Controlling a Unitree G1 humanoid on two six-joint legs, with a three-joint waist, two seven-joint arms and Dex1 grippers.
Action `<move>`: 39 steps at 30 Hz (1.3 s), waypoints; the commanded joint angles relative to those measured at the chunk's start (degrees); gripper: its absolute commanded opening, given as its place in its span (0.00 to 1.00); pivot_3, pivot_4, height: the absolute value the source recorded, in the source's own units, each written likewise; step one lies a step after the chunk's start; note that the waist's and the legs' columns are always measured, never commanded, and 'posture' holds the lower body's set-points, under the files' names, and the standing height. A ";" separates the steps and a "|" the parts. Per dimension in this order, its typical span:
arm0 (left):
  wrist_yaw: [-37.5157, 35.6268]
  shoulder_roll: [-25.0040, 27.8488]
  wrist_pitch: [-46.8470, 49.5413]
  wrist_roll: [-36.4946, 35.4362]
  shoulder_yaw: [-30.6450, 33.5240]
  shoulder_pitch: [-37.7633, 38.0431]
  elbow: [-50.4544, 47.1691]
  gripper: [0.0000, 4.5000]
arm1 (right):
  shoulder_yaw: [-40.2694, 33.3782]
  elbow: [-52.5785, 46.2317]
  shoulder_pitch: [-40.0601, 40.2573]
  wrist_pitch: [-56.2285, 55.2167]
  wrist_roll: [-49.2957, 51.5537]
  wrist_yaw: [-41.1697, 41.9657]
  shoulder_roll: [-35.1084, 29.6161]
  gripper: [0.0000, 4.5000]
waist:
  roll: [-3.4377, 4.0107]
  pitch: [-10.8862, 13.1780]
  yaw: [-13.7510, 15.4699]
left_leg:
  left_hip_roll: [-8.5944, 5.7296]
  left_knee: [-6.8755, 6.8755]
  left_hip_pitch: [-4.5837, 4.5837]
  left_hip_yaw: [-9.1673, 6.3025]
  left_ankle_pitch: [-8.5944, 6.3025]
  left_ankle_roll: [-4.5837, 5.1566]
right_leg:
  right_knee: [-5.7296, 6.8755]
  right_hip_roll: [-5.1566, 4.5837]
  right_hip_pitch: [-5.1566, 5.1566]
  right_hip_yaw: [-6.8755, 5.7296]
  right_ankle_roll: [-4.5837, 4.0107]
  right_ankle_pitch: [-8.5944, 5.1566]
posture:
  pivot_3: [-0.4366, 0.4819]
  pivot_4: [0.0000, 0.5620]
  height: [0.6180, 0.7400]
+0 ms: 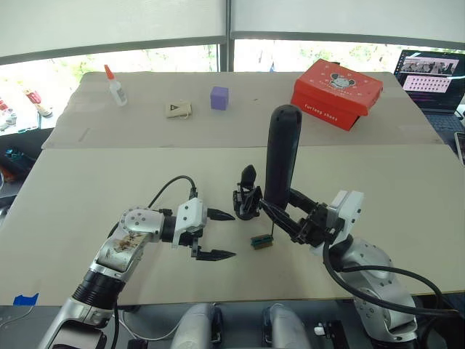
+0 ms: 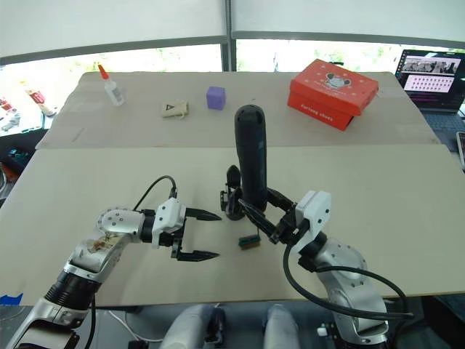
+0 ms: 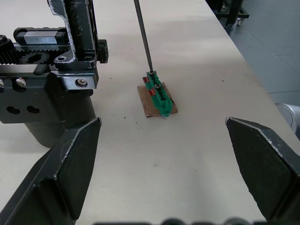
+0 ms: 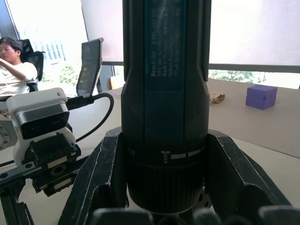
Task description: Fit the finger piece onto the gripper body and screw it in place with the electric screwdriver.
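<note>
Left gripper (image 1: 218, 234) hangs spread wide and empty just beside the gripper body (image 1: 247, 196), a rigid, compact-looking assembly standing mid-table and best steadied low at its round base. Right gripper (image 1: 280, 211) is clamped round the lower barrel of the upright electric screwdriver (image 1: 282, 156), judged heavy and top-weighted. The left wrist view shows its bit (image 3: 143, 35) resting on the green block (image 3: 157, 93).

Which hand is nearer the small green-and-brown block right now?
Left. The right hand holds the electric screwdriver upright, its bit touching the green-and-brown block. The left hand is open, low and close beside the block.
</note>
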 commanded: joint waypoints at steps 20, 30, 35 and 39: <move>0.50 0.46 -1.13 0.11 0.55 -0.22 -0.22 1.00 | -0.89 -2.67 -1.93 -1.69 0.70 0.56 0.22 0.42 | 0.00 0.00 -0.01 | 0.00 0.00 0.00 0.00 0.00 0.00 | 0.00 0.00 0.00 0.00 0.00 0.00 | 0.48 0.27 1.00; 1.17 1.44 0.05 -1.98 3.02 1.44 -0.86 1.00 | -5.38 -7.76 -6.26 5.63 8.88 -0.48 -5.08 0.42 | 0.00 0.00 -0.08 | 0.00 0.00 0.00 0.00 0.00 0.00 | 0.00 0.00 0.00 0.01 0.00 0.00 | 0.48 0.27 1.00; 2.93 2.21 -0.07 -2.59 5.40 3.51 -1.22 1.00 | -9.56 -8.73 -11.97 11.18 16.57 -2.41 -8.67 0.42 | 0.00 0.00 0.01 | 0.01 0.00 0.00 -0.02 0.00 0.00 | 0.00 -0.01 0.00 0.00 -0.01 0.00 | 0.48 0.27 1.00; 4.60 2.19 0.96 -3.23 7.19 4.00 -1.70 1.00 | -12.16 -8.50 -15.15 14.76 23.00 -1.86 -12.37 0.42 | 0.00 0.00 0.16 | 0.00 0.00 -0.01 -0.04 -0.02 0.03 | -0.01 -0.02 0.01 -0.03 -0.01 0.00 | 0.48 0.27 1.00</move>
